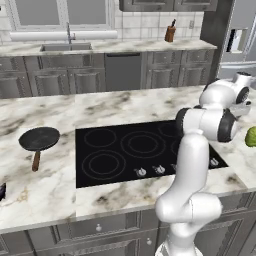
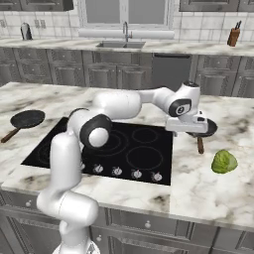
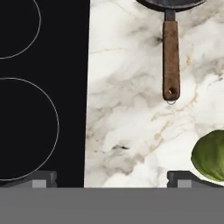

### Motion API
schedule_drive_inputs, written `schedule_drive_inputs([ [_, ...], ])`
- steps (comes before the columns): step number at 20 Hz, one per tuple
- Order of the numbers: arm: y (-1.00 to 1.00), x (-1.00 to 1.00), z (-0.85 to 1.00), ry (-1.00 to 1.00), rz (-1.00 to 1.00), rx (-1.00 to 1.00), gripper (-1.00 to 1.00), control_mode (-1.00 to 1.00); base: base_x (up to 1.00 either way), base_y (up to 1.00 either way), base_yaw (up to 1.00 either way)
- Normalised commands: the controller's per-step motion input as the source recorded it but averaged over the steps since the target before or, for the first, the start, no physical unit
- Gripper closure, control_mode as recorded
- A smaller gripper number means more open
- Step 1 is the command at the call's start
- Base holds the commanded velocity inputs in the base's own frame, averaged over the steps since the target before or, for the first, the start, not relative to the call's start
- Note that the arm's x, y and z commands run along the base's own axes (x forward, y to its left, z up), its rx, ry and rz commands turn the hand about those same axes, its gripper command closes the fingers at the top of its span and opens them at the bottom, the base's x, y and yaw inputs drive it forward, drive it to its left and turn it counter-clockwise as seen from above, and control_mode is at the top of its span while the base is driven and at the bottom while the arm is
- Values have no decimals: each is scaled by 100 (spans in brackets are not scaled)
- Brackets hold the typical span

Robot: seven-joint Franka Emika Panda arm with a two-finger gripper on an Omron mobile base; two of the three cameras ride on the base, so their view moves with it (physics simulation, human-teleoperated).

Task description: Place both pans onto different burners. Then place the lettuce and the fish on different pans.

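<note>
Lettuce (image 3: 210,155) beside pan handle (image 3: 171,61); gripper (image 3: 111,179) spread.

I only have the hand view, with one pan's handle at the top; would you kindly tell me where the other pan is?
Observer: The second pan lies on the marble counter, left of the cooktop.
Operator: Which way does its handle point?
Observer: Toward the counter's front edge, off the glass.
Operator: Is the gripper down on the counter?
Observer: No, the gripper hangs open above it, beside the near pan.
</note>
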Motion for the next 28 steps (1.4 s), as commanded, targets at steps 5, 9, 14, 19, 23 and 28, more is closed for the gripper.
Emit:
schedule_drive_inputs([
  [5, -33, 46, -25, 3, 0, 0, -100, -100, 0, 0, 0],
  [9, -28, 37, -22, 6, 0, 1, -100, -100, 0, 0, 0],
  [14, -16, 26, -21, 7, 0, 1, -100, -100, 0, 0, 0],
  [19, -12, 23, -31, 2, 0, 0, -100, -100, 0, 0, 0],
  [23, -9, 22, -43, 0, 0, 0, -100, -100, 0, 0, 0],
  [28, -9, 14, -44, 0, 0, 0, -100, -100, 0, 0, 0],
])
